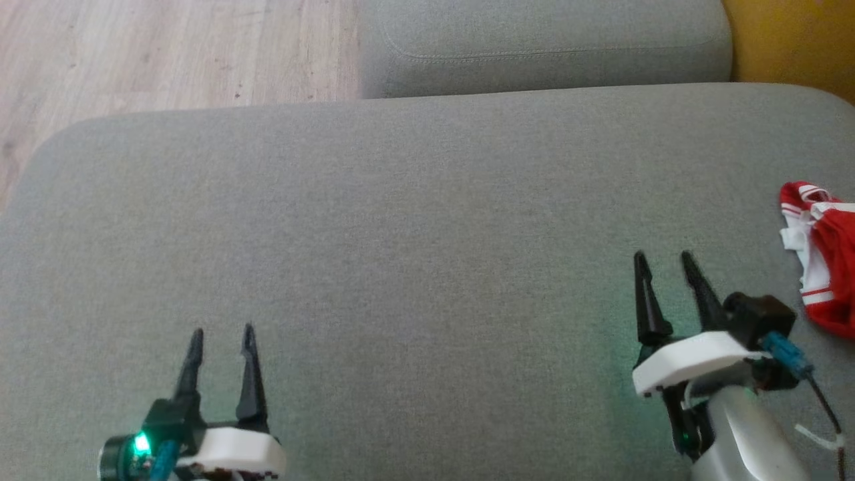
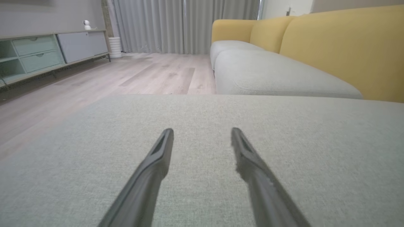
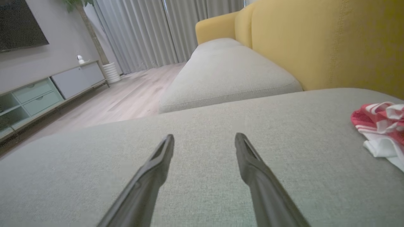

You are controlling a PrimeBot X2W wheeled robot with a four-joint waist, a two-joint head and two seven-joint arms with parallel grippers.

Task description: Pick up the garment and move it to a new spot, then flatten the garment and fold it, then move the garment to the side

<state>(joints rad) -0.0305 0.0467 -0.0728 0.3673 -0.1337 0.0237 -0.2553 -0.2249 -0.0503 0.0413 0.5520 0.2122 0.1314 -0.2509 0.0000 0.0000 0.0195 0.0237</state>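
— What surface is this?

— A broad grey cushion (image 1: 427,267) spreads across the head view. Pale wooden floor (image 1: 167,47) lies past its far left corner. A second grey seat (image 1: 548,47) sits behind it, and a strip of yellow backrest (image 1: 795,40) shows at the far right.

— And what is on the left?

— The left gripper (image 1: 222,330) is at the lower left. Its two dark fingers are parted with bare fabric between them, and it holds nothing. Its wrist view looks along the cushion toward a low cabinet (image 2: 47,53) and grey curtains (image 2: 186,25).

— And the other arm?

— The right gripper (image 1: 662,255) is at the lower right, a little farther up the cushion. Its fingers are likewise spread and empty, and a faint green glow falls on the fabric beside it.

— Where is the garment?

— The garment (image 1: 825,267) is red with white stripes. It lies crumpled on the cushion at the right edge of the head view, partly cut off by the frame. It is near the right gripper, on its right side, but apart from it, and neither gripper touches it. In the right wrist view it lies at the right edge, below the yellow backrest.
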